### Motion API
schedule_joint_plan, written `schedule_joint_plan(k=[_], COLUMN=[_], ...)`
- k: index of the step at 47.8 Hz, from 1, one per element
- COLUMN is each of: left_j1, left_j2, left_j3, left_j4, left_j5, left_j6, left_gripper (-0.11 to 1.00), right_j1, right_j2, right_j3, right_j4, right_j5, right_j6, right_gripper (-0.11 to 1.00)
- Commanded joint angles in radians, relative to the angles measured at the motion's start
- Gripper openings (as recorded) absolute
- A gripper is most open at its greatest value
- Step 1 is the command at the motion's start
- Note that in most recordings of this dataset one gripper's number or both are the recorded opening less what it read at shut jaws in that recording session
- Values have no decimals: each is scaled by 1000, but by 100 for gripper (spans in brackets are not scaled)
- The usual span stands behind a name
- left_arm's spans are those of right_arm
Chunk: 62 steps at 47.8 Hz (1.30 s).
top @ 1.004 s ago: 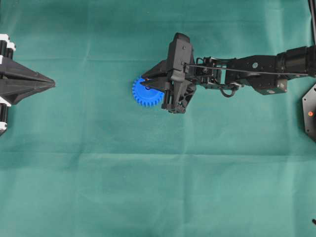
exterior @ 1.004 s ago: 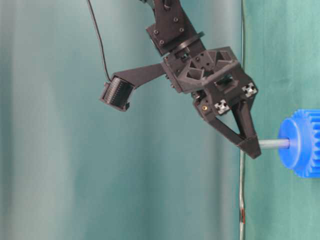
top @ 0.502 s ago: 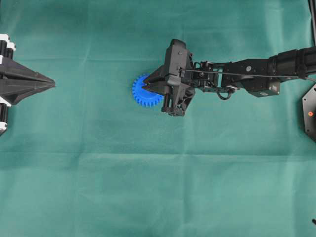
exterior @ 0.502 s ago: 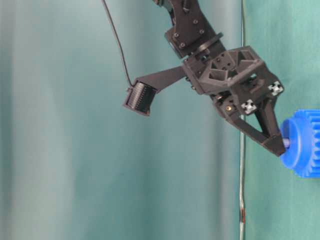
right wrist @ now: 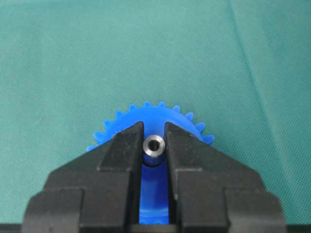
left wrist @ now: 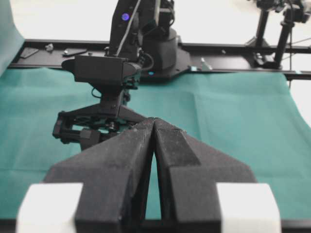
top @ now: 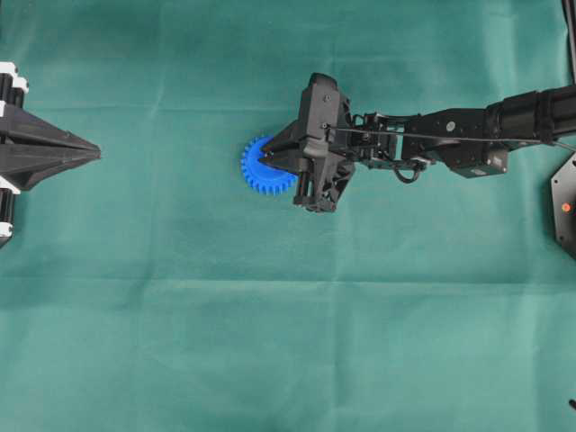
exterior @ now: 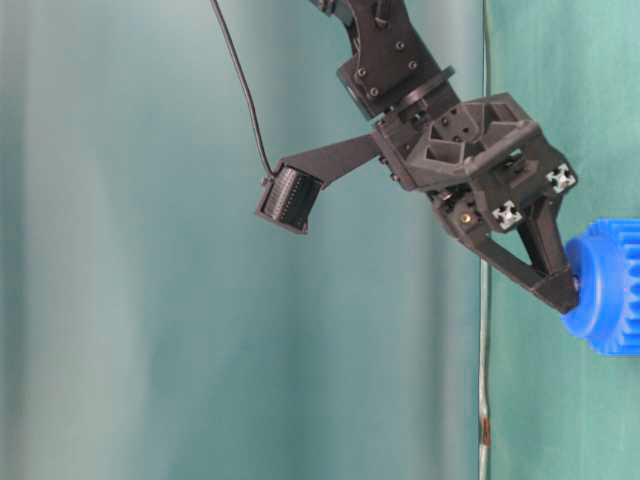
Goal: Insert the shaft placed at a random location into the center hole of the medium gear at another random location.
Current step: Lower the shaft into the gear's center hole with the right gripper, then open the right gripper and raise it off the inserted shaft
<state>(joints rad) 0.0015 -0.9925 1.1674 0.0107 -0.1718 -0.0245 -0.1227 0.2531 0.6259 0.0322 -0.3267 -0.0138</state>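
Observation:
The blue medium gear (top: 263,170) lies flat on the green cloth; it also shows in the table-level view (exterior: 608,288) and the right wrist view (right wrist: 121,121). My right gripper (top: 267,163) is shut on the shaft (right wrist: 154,145), a silvery pin seen end-on between the two fingertips. The fingertips rest right on the gear's hub (exterior: 583,290), and the pin's length is sunk out of sight in it. The center hole is hidden by the pin and the fingers. My left gripper (top: 94,153) is shut and empty at the far left, well away from the gear; it also shows in the left wrist view (left wrist: 154,122).
The right arm (top: 450,139) stretches in from the right edge. A black mount (top: 565,205) sits at the right edge. A black frame with the arm base (left wrist: 160,48) bounds the far side of the cloth.
My right gripper has lowered with the shaft. A second ago a long stretch of pin showed between fingertips and hub; now the fingertips touch the hub and the pin is sunk in.

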Motion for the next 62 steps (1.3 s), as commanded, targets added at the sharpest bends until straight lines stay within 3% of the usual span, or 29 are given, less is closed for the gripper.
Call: schedule_joint_plan(k=[1, 19, 22, 30, 32, 41, 62], left_j1=[0, 0, 2, 2, 0, 0, 0], left_j2=[6, 6, 6, 6, 6, 6, 6], left_j3=[-23, -23, -23, -21, -21, -21, -23], left_j4=[2, 2, 2, 2, 2, 2, 2], left_j5=[-5, -5, -5, -5, -5, -5, -5], left_j6=[-2, -2, -2, -2, -2, -2, -2], left_gripper=[0, 0, 0, 0, 0, 0, 0], right_j1=[0, 0, 0, 0, 2, 3, 5], right_j2=[-14, -14, -14, -15, -15, -23, -190], right_j3=[-18, -21, -23, -25, -25, -25, -21], right_j4=[2, 2, 2, 5, 5, 5, 3], right_j5=[-2, 3, 3, 0, 0, 3, 101], right_j6=[-6, -3, 0, 2, 2, 3, -2], right_gripper=[13, 16, 29, 79, 86, 78, 78])
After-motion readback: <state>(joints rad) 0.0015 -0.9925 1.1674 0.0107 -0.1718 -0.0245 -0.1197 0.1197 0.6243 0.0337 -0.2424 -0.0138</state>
